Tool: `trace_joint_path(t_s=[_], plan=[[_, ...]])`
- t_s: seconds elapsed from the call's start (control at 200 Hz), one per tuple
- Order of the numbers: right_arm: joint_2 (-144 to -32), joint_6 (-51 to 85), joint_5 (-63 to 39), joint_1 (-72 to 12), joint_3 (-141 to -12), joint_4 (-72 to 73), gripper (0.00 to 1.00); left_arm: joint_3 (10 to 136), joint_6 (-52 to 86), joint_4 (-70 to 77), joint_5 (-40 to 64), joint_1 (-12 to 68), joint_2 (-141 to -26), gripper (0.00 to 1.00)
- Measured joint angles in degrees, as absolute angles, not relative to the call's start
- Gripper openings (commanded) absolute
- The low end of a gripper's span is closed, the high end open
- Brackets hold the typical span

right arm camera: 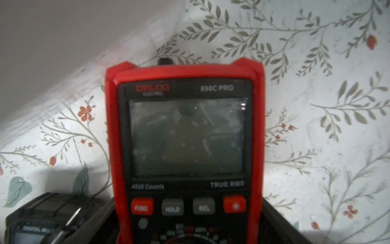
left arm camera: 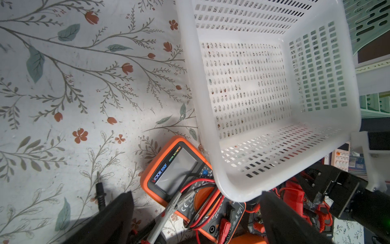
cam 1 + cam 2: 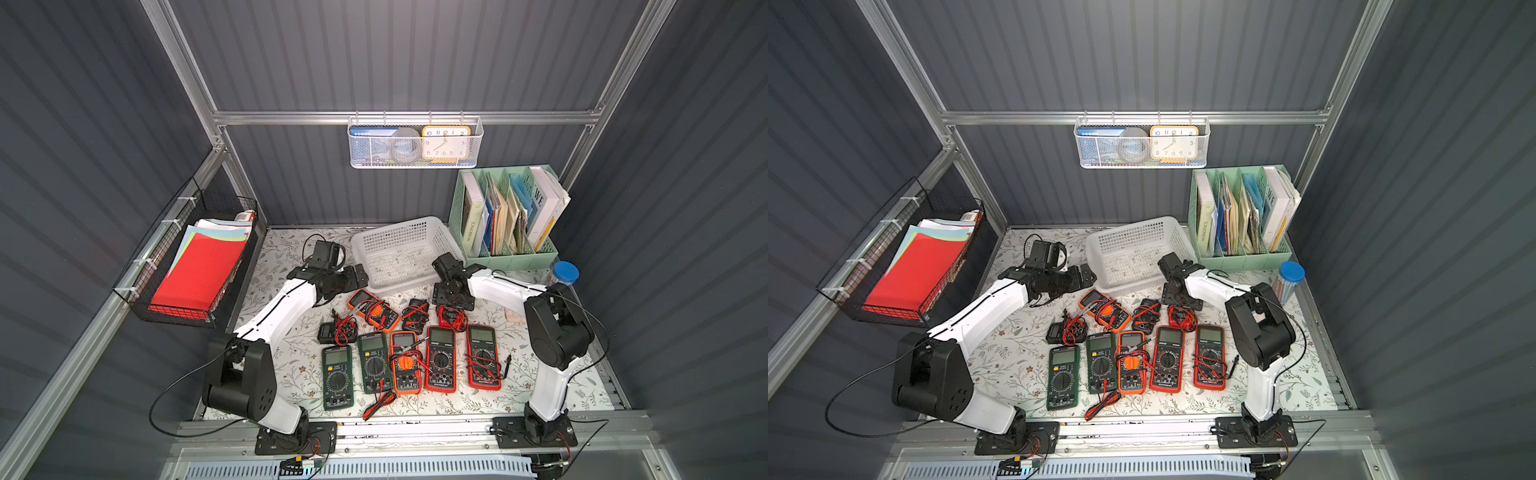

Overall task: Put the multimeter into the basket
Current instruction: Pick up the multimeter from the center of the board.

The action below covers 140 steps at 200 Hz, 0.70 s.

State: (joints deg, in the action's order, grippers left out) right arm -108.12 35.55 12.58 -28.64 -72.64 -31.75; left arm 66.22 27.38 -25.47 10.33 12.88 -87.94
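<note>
Closest to the lens, in the right wrist view, a red multimeter (image 1: 185,137) lies face up on the floral cloth (image 1: 316,95), its lower half between the dark fingers (image 1: 92,228) of the right gripper (image 1: 188,205). The fingers stand right against both sides of its case, but I cannot tell whether they press on it or merely flank it. In both top views this red multimeter (image 3: 452,319) sits just in front of one near corner of the basket (image 3: 395,237), under a tangle of red leads (image 3: 455,313), with the right gripper directly above it. The basket, white and perforated, holds nothing: its slotted floor (image 2: 249,88) shows bare in the left wrist view. So no meter has gone in, and I judge the task to be at its 1st pickup at most. The left gripper (image 2: 197,196) hangs with its fingers wide apart and empty over an orange multimeter (image 2: 175,175) lying just beside the basket's front rim. Beyond these 2, I count 7 more meters on the cloth, all on the side of the basket toward the arm bases: 2 small black meters (image 3: 328,332) close to it, and a row of 5 (image 3: 409,365) farther off, 2 green, 1 orange, 2 red. What is left, as I judge it, is to secure the hold on the red multimeter, lift it over the basket's low rim and set it inside.
</note>
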Motion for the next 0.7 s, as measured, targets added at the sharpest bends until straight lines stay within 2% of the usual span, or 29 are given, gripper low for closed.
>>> trace_joint_path(t_s=[0.11, 0.37, 0.7], plan=[[-106.5, 35.6, 12.3, -28.6, -70.5, -30.0, 0.57, 66.2, 27.4, -25.5, 10.3, 12.9, -87.9, 0.99], [-101.3, 35.7, 11.9, -28.6, -66.4, -31.0, 0.50, 66.3, 27.4, -25.6, 10.3, 13.2, -87.9, 0.99], [-90.9, 34.8, 12.4, -28.6, -66.0, -33.4, 0.49, 68.1, 27.4, -26.7, 10.3, 13.3, -87.9, 0.99]])
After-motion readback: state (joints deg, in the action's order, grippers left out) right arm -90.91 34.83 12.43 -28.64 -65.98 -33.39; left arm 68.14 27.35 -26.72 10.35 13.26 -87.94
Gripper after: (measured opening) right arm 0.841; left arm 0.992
